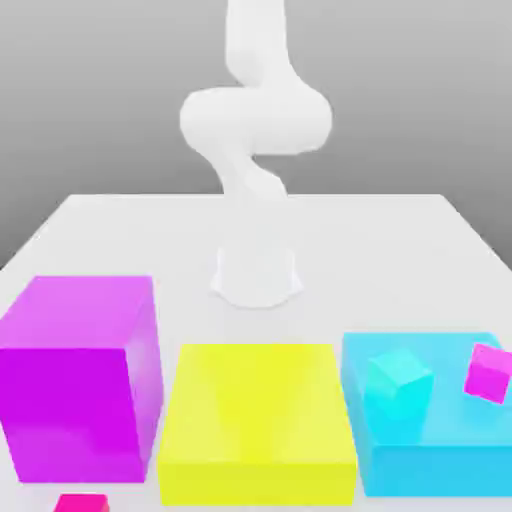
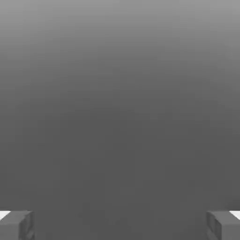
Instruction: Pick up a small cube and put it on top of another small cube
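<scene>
A small pink-red cube (image 1: 82,503) lies before the purple block (image 1: 70,410); small cyan (image 1: 399,385) and magenta (image 1: 489,374) cubes sit on the blue slab (image 1: 440,470), raised, perhaps for easier grasping. The gripper (image 2: 120,226) stands wide and empty, presumably ready to receive one.

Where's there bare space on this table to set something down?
Bare table top lies behind the yellow block and blue block, either side of the arm's base. The yellow block's top is free too. It's crowded on the blue block, which bears cyan and magenta cubes.
</scene>
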Robot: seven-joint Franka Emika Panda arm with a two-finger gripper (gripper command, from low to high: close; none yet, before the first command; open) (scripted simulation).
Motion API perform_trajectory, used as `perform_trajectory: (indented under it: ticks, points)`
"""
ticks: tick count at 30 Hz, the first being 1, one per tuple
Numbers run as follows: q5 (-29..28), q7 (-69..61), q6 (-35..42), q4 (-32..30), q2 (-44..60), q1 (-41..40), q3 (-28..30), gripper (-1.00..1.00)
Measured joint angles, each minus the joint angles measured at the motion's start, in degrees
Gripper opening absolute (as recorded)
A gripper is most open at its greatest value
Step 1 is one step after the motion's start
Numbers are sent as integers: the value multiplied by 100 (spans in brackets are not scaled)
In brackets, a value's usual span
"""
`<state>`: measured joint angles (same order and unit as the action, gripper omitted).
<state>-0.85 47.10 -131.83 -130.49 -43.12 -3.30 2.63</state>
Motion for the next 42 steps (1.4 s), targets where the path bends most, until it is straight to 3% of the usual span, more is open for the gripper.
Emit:
perform_trajectory:
  ticks: [3,15,27,35,42]
  points:
    - [-116,536,-120,24,476,-503,219,0]
    - [-323,3638,-934,-633,2182,-2142,201,0]
    - [-425,6841,-1959,-1555,3816,-3258,531,0]
    - [223,8467,-2722,-2244,4883,-3828,787,0]
    - [1031,8140,-3798,-2161,6103,-4361,286,0]
